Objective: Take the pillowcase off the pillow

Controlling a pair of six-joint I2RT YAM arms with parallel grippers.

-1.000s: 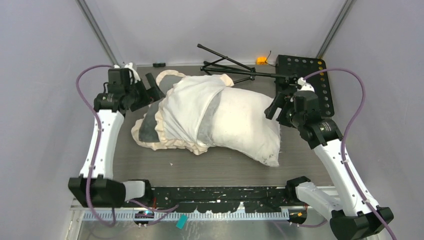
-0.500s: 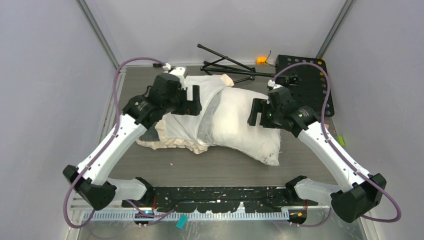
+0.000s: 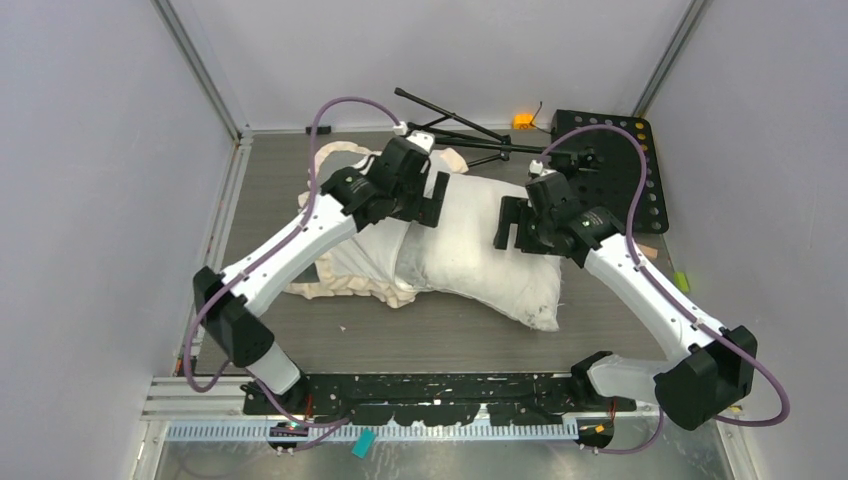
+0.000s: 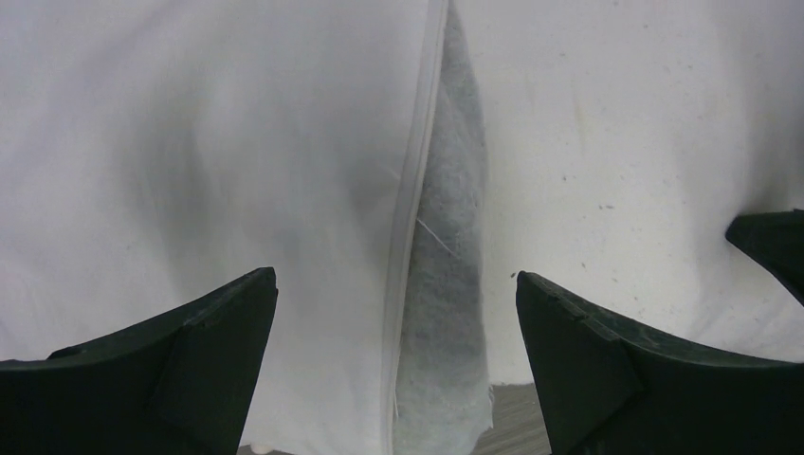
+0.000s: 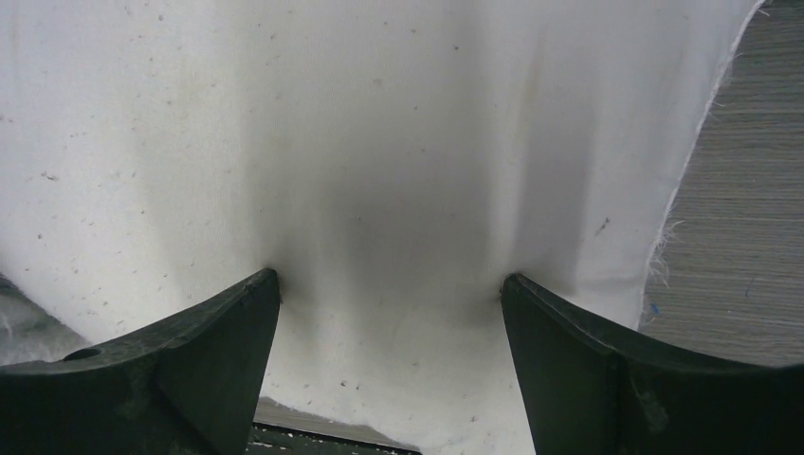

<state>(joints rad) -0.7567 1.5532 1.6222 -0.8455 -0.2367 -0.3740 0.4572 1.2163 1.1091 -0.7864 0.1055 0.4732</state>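
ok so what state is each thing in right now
pillowcase: half off, bunched over one end
pillow: right half bare, left end covered
left gripper: open, over the pillowcase's open edge
right gripper: open, fingertips pressed on the bare pillow
tripod: lying flat

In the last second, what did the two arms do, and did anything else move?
Both grippers swung inward from the sides. The left gripper now hangs open above the pillowcase, over its open edge. The right gripper, also open, has its fingertips against the bare pillow. Neither has grabbed anything. Pillow and pillowcase lie about as before.
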